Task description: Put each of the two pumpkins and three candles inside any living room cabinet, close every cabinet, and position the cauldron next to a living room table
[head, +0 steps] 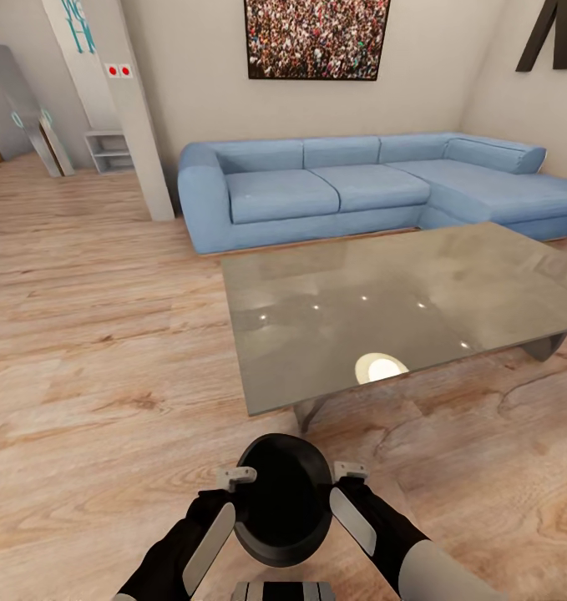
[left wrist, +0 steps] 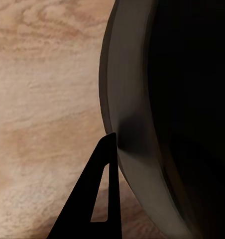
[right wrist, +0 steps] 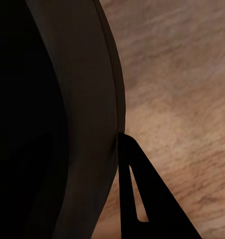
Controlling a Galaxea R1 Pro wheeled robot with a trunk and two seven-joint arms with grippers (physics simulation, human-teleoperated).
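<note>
I had the cauldron (head: pixel 283 501) held between both arms, low in front of the trunk and above the wood floor (head: pixel 91 359). It was a dark, round pot with its black mouth facing up toward the head camera. The left gripper (head: pixel 235 477) sat against its left flank and the right gripper (head: pixel 351 471) against its right flank, each with a pale finger tip showing beside the rim. From the head camera I judged that each gripper straddled the pot's wall, but I could not tell how tightly either one was pressed.

In the left wrist view one dark finger (left wrist: pixel 95 199) lay right against the cauldron's grey outer wall (left wrist: pixel 127 114), with the floor (left wrist: pixel 43 99) behind it. The right wrist view matched: a single dark finger (right wrist: pixel 142 199) touching the curved wall (right wrist: pixel 87 99), the black inside of the pot (right wrist: pixel 23 124) on the other side of that wall. The second finger of each gripper was lost in that darkness.

The cauldron hung just short of the near edge of the coffee table (head: pixel 417 300), whose grey glossy top reflected ceiling lights. Beyond the table stood a blue corner sofa (head: pixel 350 188) against the wall, with a framed crowd picture (head: pixel 316 37) above it.
</note>
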